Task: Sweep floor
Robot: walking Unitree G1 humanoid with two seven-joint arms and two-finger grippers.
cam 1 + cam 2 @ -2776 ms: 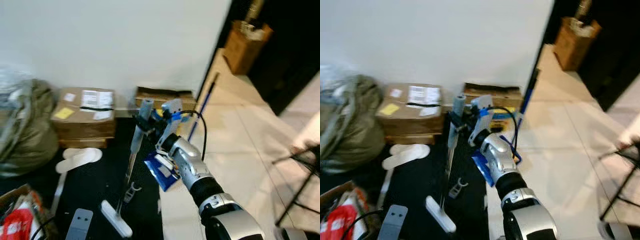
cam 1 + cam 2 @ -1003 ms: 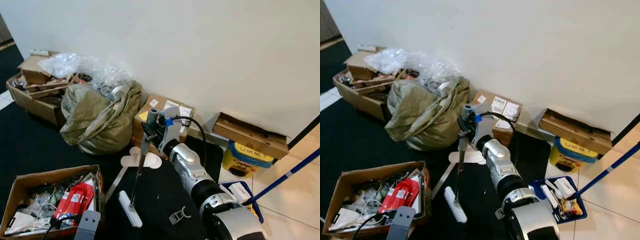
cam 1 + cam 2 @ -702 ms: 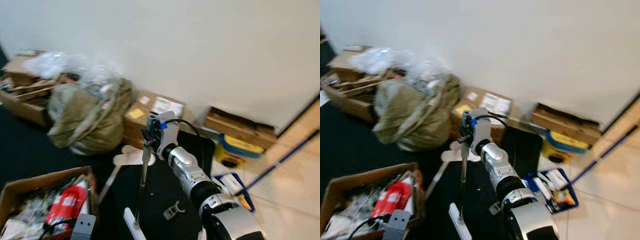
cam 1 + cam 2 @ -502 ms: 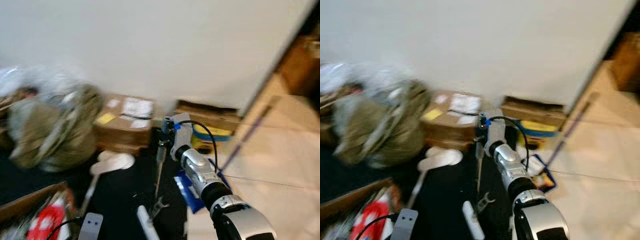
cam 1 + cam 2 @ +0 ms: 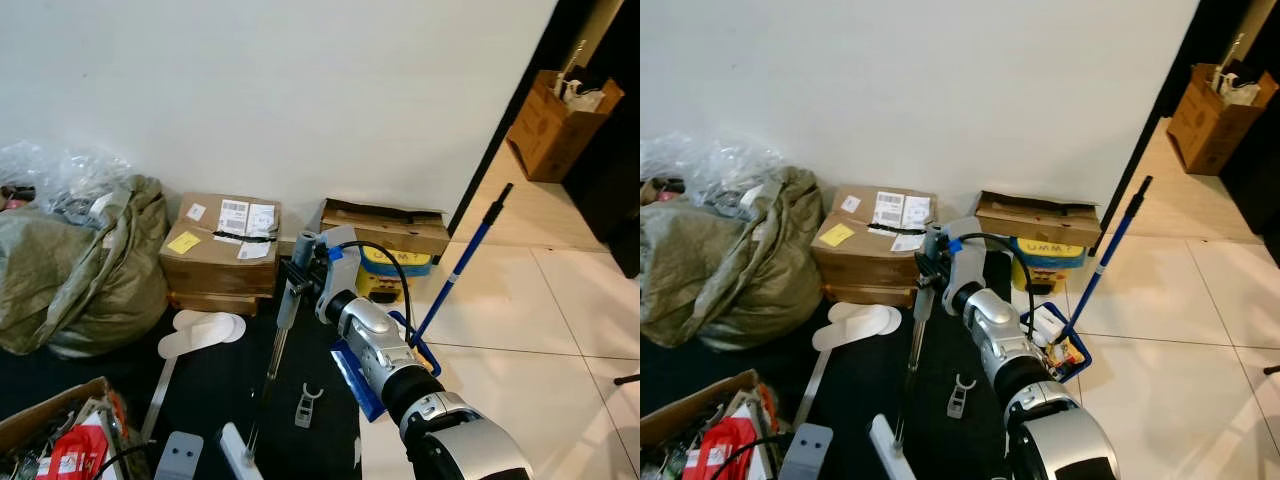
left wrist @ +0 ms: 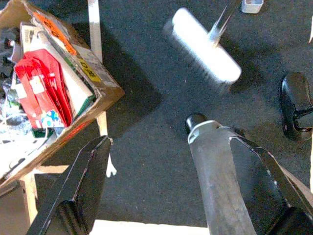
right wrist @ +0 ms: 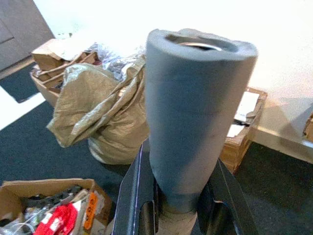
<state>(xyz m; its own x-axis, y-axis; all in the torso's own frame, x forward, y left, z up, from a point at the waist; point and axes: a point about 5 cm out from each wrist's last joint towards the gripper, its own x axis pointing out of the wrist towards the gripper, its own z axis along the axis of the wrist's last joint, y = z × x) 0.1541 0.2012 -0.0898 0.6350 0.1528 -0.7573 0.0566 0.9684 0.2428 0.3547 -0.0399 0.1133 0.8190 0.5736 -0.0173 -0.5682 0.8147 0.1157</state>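
Right gripper [image 5: 296, 272] clamps broom [image 5: 272, 350] handle, head on carpet [image 5: 210, 385]

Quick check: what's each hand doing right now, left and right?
Left hand: open, holding nothing, above the dark carpet.
Right hand: shut on the broom handle.

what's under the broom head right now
The broom head sits over dark carpet, casting a shadow there. Whatever lies directly beneath its bristles is covered. The right claw grips the broom's grey handle.
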